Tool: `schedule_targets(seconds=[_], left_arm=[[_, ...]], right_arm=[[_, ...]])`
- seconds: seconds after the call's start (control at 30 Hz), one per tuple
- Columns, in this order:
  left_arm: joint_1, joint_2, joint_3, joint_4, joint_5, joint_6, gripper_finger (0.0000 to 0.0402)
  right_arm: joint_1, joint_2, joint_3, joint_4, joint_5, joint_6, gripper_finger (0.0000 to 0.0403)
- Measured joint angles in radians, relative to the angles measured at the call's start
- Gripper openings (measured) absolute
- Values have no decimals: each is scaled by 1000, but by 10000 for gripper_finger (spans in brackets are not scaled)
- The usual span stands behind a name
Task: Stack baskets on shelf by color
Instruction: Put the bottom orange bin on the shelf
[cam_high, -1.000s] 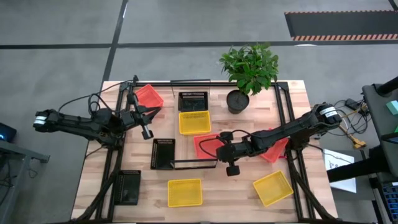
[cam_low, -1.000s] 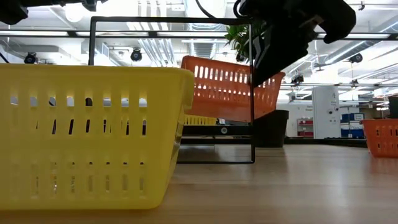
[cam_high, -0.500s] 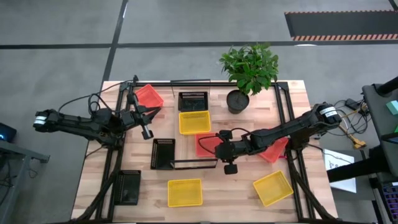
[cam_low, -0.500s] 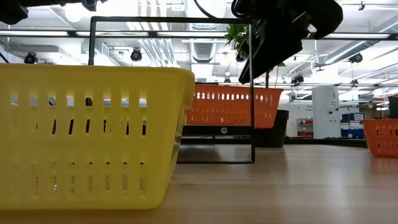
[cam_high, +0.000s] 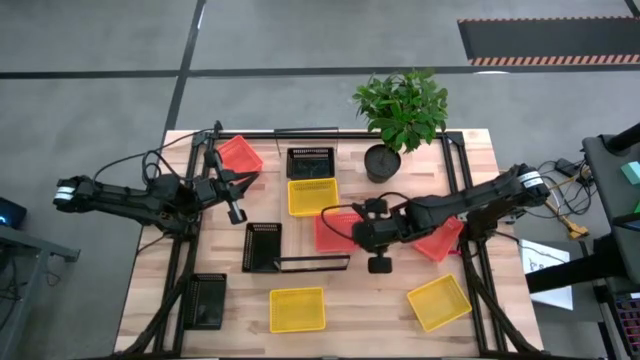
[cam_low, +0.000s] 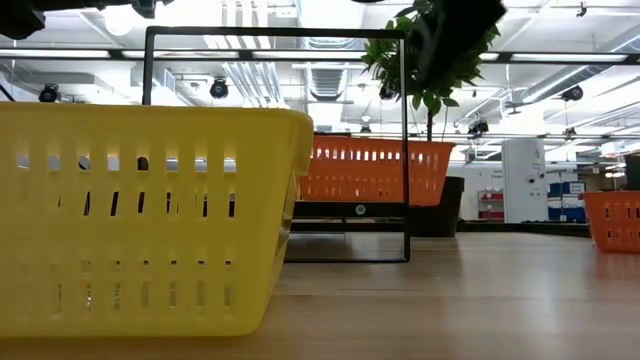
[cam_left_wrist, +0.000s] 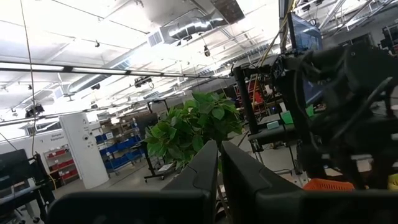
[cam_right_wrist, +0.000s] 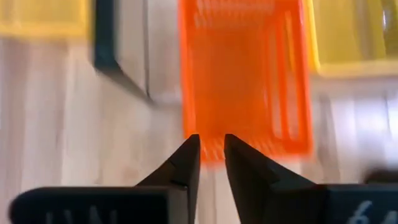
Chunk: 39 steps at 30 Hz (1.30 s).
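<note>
A red basket (cam_high: 333, 232) (cam_right_wrist: 242, 68) rests level on the near end of the shelf (cam_low: 405, 150), in front of a yellow basket (cam_high: 312, 197) and a black basket (cam_high: 310, 162) in the same row. My right gripper (cam_high: 348, 230) (cam_right_wrist: 209, 146) hangs above the red basket's right end, pointing steeply down, open, with nothing between its fingers. My left gripper (cam_high: 243, 180) (cam_left_wrist: 218, 152) is shut and held in the air at the table's left, near another red basket (cam_high: 240, 155).
Loose baskets lie on the table: black ones (cam_high: 262, 246) (cam_high: 206, 300), yellow ones (cam_high: 297, 309) (cam_high: 438, 302), and a red one (cam_high: 440, 240) under the right arm. A potted plant (cam_high: 400, 120) stands at the far edge. The near yellow basket (cam_low: 150, 220) fills the low view's left.
My right gripper held the red basket tilted above the shelf, set it down level, let go by opening, and has risen clear of it while tipping to point more steeply down. The basket stays on the shelf.
</note>
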Motion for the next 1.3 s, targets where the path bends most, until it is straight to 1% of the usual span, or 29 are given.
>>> schedule_targets(seconds=[0.13, 0.2, 0.27, 0.37, 0.57, 0.7, 0.8, 0.93, 1.2, 1.3], left_arm=[[0, -1, 0, 0, 0, 0, 6], [0, -1, 0, 0, 0, 0, 6], [0, -1, 0, 0, 0, 0, 6], [0, -1, 0, 0, 0, 0, 6], [0, -1, 0, 0, 0, 0, 6], [0, -1, 0, 0, 0, 0, 6], [0, -1, 0, 0, 0, 0, 6], [0, -1, 0, 0, 0, 0, 6], [0, 1, 0, 0, 0, 0, 6], [0, 1, 0, 0, 0, 0, 6]], right_arm=[[-25, 0, -5, -144, 1, 54, 19], [-39, 0, -32, -166, 1, 81, 12], [-52, 1, -69, -151, 1, 104, 9], [-66, 2, -121, -90, 0, 106, 9], [-87, 2, -196, 105, -8, 81, 9], [-88, 2, -203, 224, -8, 42, 9], [-89, 2, -183, 258, -8, 17, 8], [-89, 2, -154, 193, -7, 17, 8], [-91, 0, -127, -48, 2, 101, 8], [-97, 3, -157, -40, 10, 108, 8]])
